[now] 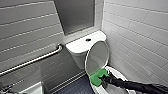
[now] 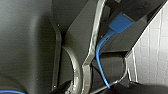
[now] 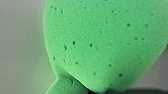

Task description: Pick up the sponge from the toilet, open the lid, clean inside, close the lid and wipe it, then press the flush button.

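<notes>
The white toilet (image 1: 80, 46) stands against the tiled back wall, and its oval lid (image 1: 97, 56) is raised and leans back toward the tank. My right gripper (image 1: 103, 79) reaches in from the lower right and is shut on the bright green sponge (image 1: 98, 76), which sits at the back of the bowl rim (image 1: 117, 72) just below the lid. In the right wrist view the sponge (image 3: 105, 45) is very close, with pale white surface behind it. A dark round flush button (image 1: 88, 39) sits on the tank cover. My left gripper is open and holds nothing.
A metal grab bar (image 1: 37, 60) runs along the left wall. White tiled wall (image 1: 140, 37) stands close on the toilet's right. Dark floor (image 1: 75, 87) lies left of the bowl, with a white object (image 1: 32, 89) at the lower left. A blue cable (image 2: 100, 57) crosses the robot's own dark parts.
</notes>
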You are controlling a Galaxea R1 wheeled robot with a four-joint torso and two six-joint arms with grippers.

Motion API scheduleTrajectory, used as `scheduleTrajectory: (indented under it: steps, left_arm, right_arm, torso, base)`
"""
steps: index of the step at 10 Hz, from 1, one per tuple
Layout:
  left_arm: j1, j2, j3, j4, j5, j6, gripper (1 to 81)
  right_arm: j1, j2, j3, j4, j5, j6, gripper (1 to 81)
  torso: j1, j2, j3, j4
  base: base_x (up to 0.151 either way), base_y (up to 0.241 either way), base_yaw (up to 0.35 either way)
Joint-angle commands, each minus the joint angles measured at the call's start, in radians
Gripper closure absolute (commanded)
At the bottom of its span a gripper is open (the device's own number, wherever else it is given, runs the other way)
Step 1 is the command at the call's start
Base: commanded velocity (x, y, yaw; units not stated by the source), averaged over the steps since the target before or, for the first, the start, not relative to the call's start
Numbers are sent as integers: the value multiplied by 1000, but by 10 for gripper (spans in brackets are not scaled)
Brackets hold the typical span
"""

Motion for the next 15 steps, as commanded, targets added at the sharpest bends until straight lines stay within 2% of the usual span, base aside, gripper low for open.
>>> scheduleTrajectory:
  steps: [1,3,7,11,15]
  left_arm:
    - [19,-11,21,9,66,4,10]
    - [18,-9,21,11,66,7,10]
    - [18,-8,21,13,65,10,10]
    - [15,-9,21,14,65,10,10]
    - [13,-14,21,28,65,10,10]
  right_arm:
    - [-14,-122,214,-14,-87,-3,811]
    - [-51,-222,319,-33,-67,-3,811]
    - [-142,-368,446,-57,-21,-3,811]
    - [-235,-593,661,-79,49,-5,811]
    - [-364,-672,702,-82,79,-11,811]
  torso:
    - [0,0,0,0]
    - [0,0,0,0]
    - [0,0,0,0]
    - [0,0,0,0]
    - [0,0,0,0]
  base:
    - [0,0,0]
    - [0,0,0]
    - [0,0,0]
    - [0,0,0]
    - [0,0,0]
